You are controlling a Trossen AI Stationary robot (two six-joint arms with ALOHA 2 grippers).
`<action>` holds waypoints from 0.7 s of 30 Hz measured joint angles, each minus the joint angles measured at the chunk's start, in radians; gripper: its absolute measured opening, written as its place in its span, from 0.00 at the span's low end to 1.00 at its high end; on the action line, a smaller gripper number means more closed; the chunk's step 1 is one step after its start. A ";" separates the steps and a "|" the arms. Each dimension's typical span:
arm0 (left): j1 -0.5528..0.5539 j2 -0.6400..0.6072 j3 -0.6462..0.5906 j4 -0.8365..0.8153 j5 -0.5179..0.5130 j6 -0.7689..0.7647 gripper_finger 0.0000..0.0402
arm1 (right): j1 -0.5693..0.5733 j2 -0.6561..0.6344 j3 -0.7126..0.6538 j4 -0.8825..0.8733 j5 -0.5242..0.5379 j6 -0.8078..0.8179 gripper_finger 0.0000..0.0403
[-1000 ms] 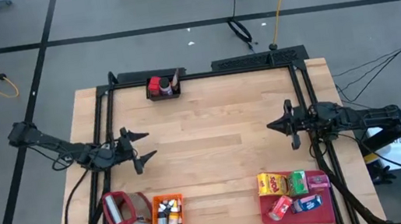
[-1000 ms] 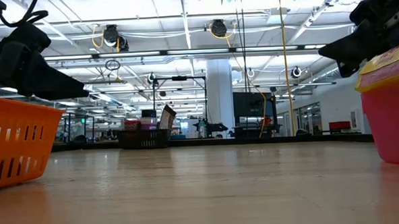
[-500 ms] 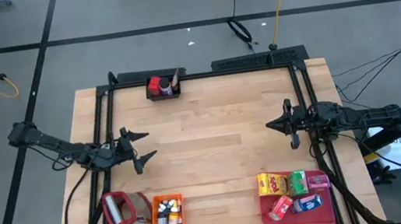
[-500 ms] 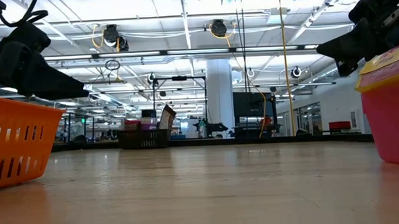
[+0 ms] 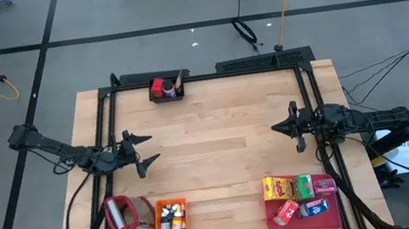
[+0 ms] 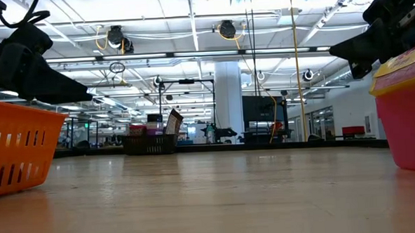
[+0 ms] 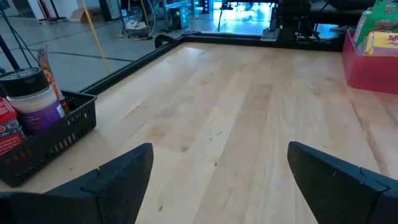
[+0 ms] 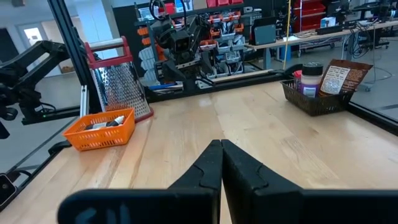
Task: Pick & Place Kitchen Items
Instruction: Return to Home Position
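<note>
Nothing has moved since the earlier frames; both my arms hang where they were, and every item lies as it did.

Across the table [image 5: 222, 128], my left gripper [image 5: 153, 147] hovers over the left side with its fingers spread wide and empty. My right gripper [image 5: 275, 129] hovers over the right side, fingers pressed together on nothing. They are well apart, so I judge a clash between them unlikely while I pull back to rest.

Going by size, the greater risk is on the right. The pink-red tray [image 5: 270, 219] sits at the near right corner, close to my right arm. A low retreat could nudge it and topple the yellow box [image 5: 277, 188] and green box [image 5: 304, 186] standing in it.

On the left, the grater [image 5: 123, 218] and the orange crate [image 5: 183, 204] lie near my left arm. My splayed fingers are wide enough to catch the grater's frame if I drop while swinging back.

The black bin [image 5: 166, 97] at the far edge holds a red can [image 5: 157, 86]. It is well clear of both arms, so I expect no trouble there.

Smallest are the bottles [image 5: 173, 219] in the crate. A knock to the crate would tip them over.
</note>
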 joint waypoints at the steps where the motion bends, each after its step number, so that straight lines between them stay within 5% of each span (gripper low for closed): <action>1: 0.000 0.000 0.000 0.000 0.000 0.000 0.93 | 0.000 0.000 0.000 0.000 0.000 0.000 0.00; 21: 0.000 0.000 0.000 0.000 -0.001 0.000 0.93 | 0.000 0.000 0.002 0.000 0.000 0.000 0.00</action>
